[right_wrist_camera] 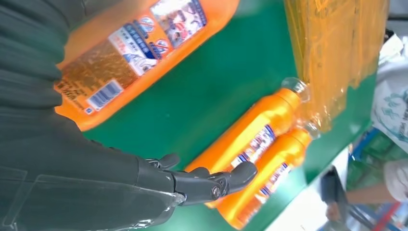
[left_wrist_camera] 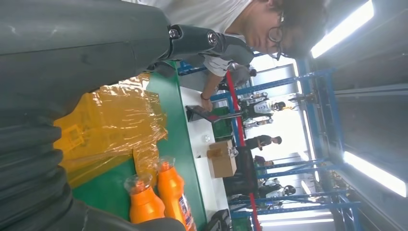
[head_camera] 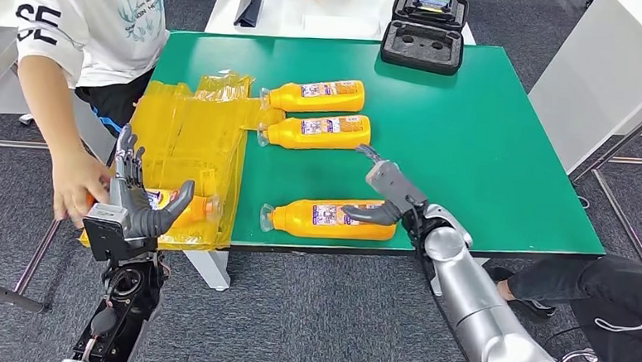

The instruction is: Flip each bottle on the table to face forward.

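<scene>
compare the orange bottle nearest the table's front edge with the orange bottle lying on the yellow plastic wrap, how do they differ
The orange bottle nearest the front edge lies bare on the green table; the orange bottle on the yellow plastic wrap is partly hidden by the left hand. The right hand is above the first one's base end; the left hand is at the other one, where a person's hand also reaches. Both lie on their sides, orange with clear caps.

The person's white shirt [head_camera: 85,19], at ten o'clock on the head view, bears black letters "SE" on its sleeve. Labels on the orange bottles [head_camera: 320,132] are too small to read.
</scene>
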Controlling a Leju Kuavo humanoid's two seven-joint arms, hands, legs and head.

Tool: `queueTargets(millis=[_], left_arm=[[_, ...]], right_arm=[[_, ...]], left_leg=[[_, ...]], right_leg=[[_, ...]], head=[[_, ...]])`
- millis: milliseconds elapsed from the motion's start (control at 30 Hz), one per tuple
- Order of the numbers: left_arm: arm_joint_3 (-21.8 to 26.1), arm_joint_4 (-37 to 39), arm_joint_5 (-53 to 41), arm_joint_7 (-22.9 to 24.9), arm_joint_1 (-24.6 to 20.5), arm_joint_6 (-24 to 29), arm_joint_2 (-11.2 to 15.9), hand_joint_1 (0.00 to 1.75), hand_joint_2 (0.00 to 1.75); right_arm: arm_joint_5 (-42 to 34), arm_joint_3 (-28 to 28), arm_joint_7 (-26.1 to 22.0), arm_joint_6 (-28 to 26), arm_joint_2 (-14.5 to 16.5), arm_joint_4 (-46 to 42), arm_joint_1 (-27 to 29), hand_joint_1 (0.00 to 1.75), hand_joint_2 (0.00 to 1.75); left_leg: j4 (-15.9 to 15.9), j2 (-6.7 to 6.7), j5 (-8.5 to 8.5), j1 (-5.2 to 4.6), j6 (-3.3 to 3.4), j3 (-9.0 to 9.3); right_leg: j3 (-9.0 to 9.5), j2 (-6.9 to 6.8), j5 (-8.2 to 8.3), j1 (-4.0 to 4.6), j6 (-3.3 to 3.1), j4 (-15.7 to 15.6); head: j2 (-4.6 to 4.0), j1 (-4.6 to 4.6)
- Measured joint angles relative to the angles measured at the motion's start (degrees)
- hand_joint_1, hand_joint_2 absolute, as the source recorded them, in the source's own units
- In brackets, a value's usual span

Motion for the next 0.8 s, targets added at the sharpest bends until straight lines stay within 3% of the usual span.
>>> queueTargets(millis=[333, 800], left_arm=[[-0.46, 2.37, 0.51, -0.32, -1.17, 2.14, 0.02, 0.00, 1.75], [-1.37, 5.06, 1.97, -0.32, -1.67, 3.13, 0.36, 0.00, 1.75]], right_arm=[[-3.00, 4.34, 1.29, 6.36, -3.98, 4.13, -0.41, 0.00, 1.75], [0.96, 10.62, 1.66, 5.02, -4.30, 9.84, -5.23, 0.00, 1.75]], left_leg=[[0.00, 0.03, -0.03, 0.00, 0.00, -0.03], [0.00, 0.02, -0.01, -0.01, 0.01, -0.04]], right_leg=[[-0.02, 0.02, 0.00, 0.01, 0.00, -0.01], [-0.02, 0.01, 0.00, -0.01, 0.00, 0.00]], head=[[0.00, -0.01], [0.00, 0.00]])
